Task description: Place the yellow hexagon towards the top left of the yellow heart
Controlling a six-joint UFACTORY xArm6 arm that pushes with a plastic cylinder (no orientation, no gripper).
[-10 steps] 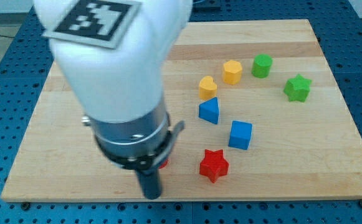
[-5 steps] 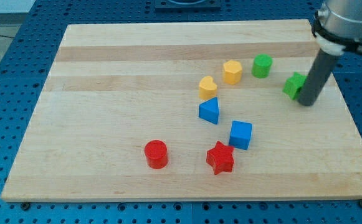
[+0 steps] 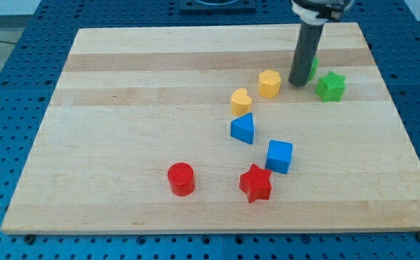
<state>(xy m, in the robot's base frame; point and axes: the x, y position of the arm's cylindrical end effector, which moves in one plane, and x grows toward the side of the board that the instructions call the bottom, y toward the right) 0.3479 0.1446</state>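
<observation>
The tip (image 3: 298, 83) sits just right of the yellow hexagon (image 3: 270, 83), not touching; the yellow heart (image 3: 241, 100) lies lower left; the arm has no gripper

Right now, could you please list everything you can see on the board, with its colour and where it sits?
yellow hexagon: one, yellow, upper middle-right of the board.
yellow heart: one, yellow, just below-left of the hexagon.
blue triangle: one, blue, right below the heart.
blue cube: one, blue, lower right of the triangle.
red star: one, red, touching the cube's lower left.
red cylinder: one, red, bottom centre-left.
green star: one, green, the view's right.
green block: one, green, mostly hidden behind the rod.
wooden board: one, light wood.
my tip: one, dark, just right of the hexagon.
</observation>
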